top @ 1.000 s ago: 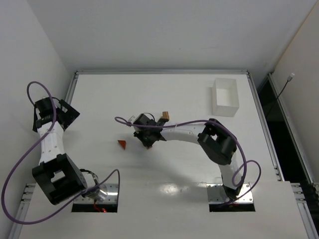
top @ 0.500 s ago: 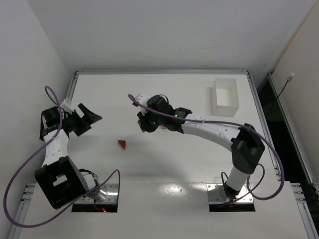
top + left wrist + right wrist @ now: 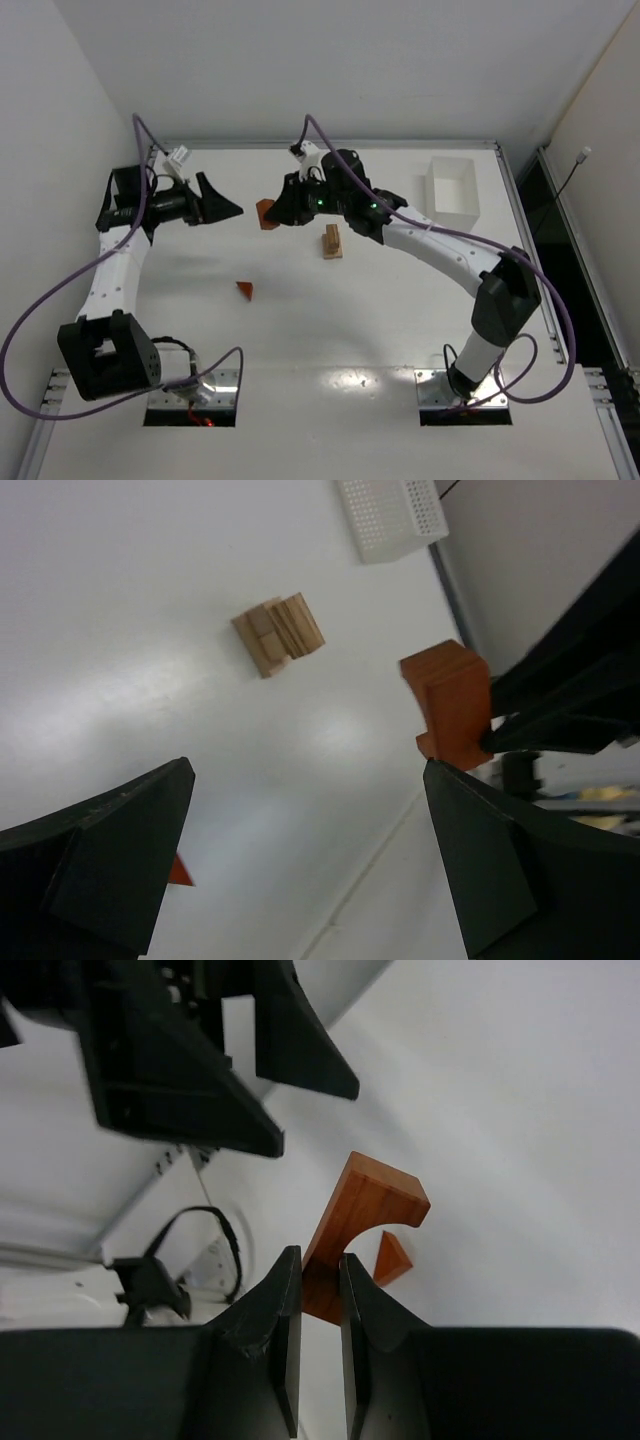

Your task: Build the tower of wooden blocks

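Both arms have swung toward the far edge of the table (image 3: 400, 320) in the last second; the right gripper (image 3: 277, 213) now hangs there, clenched on one end of the arch (image 3: 265, 214), held clear of the surface; the left gripper (image 3: 222, 200) faces it just beside, spread wide, grasping nothing. From overhead the grip is hidden; the right wrist view shows it, with the wedge (image 3: 392, 1257) beyond. Only the left wrist view shows the mid-table stack (image 3: 278, 635) as separate bars; the tray (image 3: 392, 515) sits by the far right corner.
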### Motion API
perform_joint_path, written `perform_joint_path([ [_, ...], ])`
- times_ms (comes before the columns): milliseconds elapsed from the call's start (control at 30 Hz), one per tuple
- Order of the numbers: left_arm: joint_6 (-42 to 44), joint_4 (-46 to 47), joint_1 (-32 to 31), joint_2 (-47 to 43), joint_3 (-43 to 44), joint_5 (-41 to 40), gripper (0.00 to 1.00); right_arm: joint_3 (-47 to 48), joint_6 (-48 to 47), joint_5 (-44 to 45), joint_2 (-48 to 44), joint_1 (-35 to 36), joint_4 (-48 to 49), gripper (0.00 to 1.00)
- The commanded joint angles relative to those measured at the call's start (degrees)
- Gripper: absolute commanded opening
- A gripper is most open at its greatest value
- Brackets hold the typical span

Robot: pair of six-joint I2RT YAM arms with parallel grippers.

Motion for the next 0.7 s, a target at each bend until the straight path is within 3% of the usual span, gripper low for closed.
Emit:
perform_joint_path([
  [0, 18.6, -12.0, -5.5, -3.5, 10.0, -9.1, 1.00, 2.5, 9.8, -3.9, 1.2, -2.3, 4.5, 0.00],
  [200, 44.7, -23.9, -14.3, -7.5, 16.0, -22.4, 1.00, 3.6, 11.7, -18.5, 4.1, -5.2, 6.6, 0.00],
  [400, 65.7, -33.5, -20.3, -11.7, 14.5, -23.9, 1.00, -1.2, 11.7, -33.8, 4.7, -8.8, 14.4, 0.00],
  [533, 70.7, -35.3, -23.3, -16.4, 11.1, -21.5, 1.00, -4.7, 13.7, -42.9, 3.6, -11.2, 20.0, 0.00],
  [667, 65.2, -27.1, -27.5, -19.1, 7.6, -21.0, 1.00, -8.5, 13.7, -45.5, 2.2, -11.8, 24.5, 0.00],
])
